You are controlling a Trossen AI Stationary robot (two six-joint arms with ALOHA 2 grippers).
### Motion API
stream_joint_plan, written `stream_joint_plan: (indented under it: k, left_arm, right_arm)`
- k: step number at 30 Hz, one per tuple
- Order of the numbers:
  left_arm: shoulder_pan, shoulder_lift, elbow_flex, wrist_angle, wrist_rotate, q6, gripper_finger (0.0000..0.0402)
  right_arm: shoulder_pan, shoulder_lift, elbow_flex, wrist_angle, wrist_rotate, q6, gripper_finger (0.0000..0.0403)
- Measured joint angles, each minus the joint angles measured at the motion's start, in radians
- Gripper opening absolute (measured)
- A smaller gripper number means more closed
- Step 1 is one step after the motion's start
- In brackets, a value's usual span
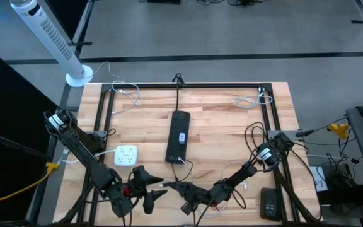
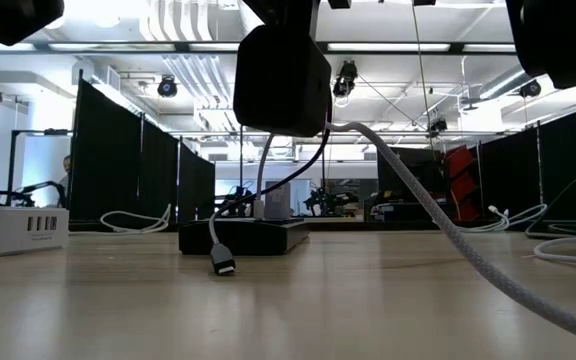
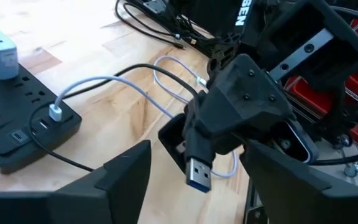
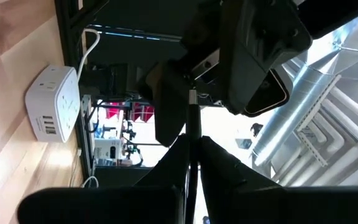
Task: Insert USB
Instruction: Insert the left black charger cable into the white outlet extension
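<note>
Both grippers hang close together at the worktop's near edge. The right gripper (image 3: 207, 165) has its jaws pinched tight on the USB plug (image 3: 199, 175) — shiny metal shell, blue insert, held in the air with its black cable (image 3: 104, 82) looping back over the wood. Facing it, the left gripper (image 1: 149, 189) stands with fingers (image 3: 114, 180) spread wide, nothing between them. The black power strip (image 1: 179, 135) lies mid-table, long and slim, one grey cable already plugged in. A white boxy charger (image 1: 126, 156) sits toward the left edge; its port faces look ribbed, perhaps.
</note>
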Motion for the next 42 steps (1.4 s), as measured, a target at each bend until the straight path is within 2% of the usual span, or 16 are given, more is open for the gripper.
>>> stream_joint_plan:
  k: [4,8,22,33,36,38,42]
  left_arm:
    - [0.000,0.000,0.000,-0.005,-0.003,0.000,0.0241]
    - [0.000,0.000,0.000,-0.005,-0.001,0.000,0.0209]
    - [0.000,0.000,0.000,-0.011,-0.011,0.011,0.0042]
    - [0.000,-0.001,0.000,-0.030,-0.034,0.067,0.0042]
    - [0.000,-0.001,0.000,-0.041,-0.038,0.071,0.0037]
    - [0.000,-0.001,0.000,-0.043,-0.040,0.071,0.0014]
    - [0.000,-0.001,0.000,-0.061,-0.040,0.094,0.0015]
  right_arm:
    - [-0.001,0.000,0.000,0.000,0.004,0.000,0.0012]
    - [-0.002,0.000,0.000,0.000,0.005,0.001,0.0012]
    - [-0.016,0.000,0.000,-0.014,0.005,0.077,0.0012]
    - [-0.024,0.000,0.000,-0.041,0.004,0.185,0.0014]
    - [-0.025,0.000,0.000,-0.045,-0.002,0.225,0.0047]
    - [-0.026,0.000,0.000,-0.050,-0.005,0.263,0.0077]
    - [-0.028,-0.010,0.000,-0.050,-0.005,0.340,0.0137]
